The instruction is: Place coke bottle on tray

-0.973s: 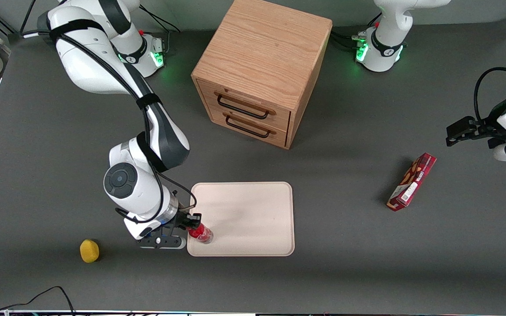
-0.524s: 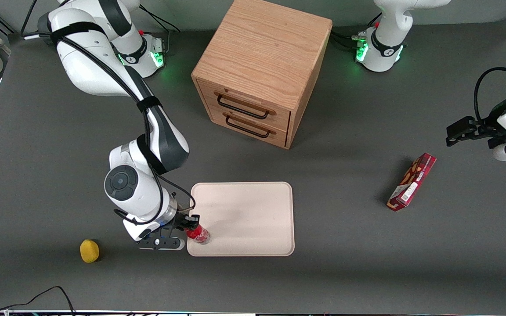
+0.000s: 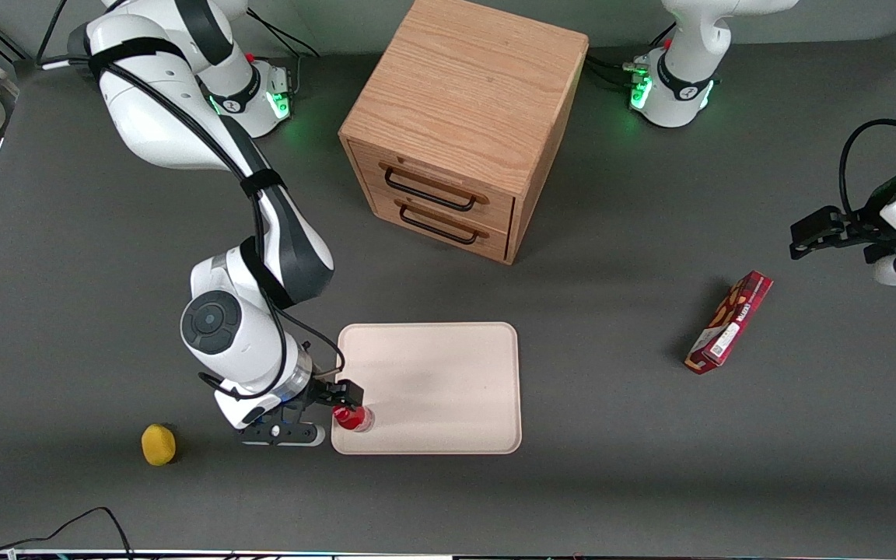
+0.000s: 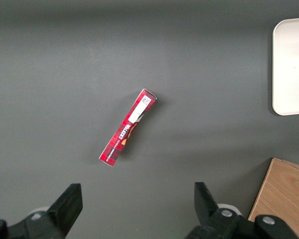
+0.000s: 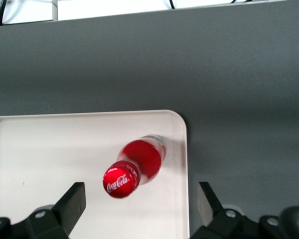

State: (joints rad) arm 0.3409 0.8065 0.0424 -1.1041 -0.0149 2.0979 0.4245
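Toward the working arm's end of the dark grey table [image 3: 650,482] you have a small yellow rounded object [image 3: 159,444] lying alone, nearer the front camera than the arm's white wrist. Next comes your right arm's black two-finger gripper [image 3: 341,404], poised over the corner of the tray that lies closest to the working arm and the front camera. In the right wrist view its fingers [image 5: 70,204] stand wide apart on either side of the bottle, touching nothing, so your hand is spread and holds nothing.

The small slim red coke bottle with red cap [image 5: 133,168] stands upright on the flat pale cream rectangular tray [image 3: 448,373], its clear base resting on the tray floor just inside the rim at that corner. In the front view you see it [image 3: 352,418] right under the gripper.

Farther from the camera than the tray sits a light oak two-drawer cabinet [image 3: 463,117] with black handles. Toward the parked arm's end, a long red snack box [image 3: 729,323] lies flat, well apart from the tray.
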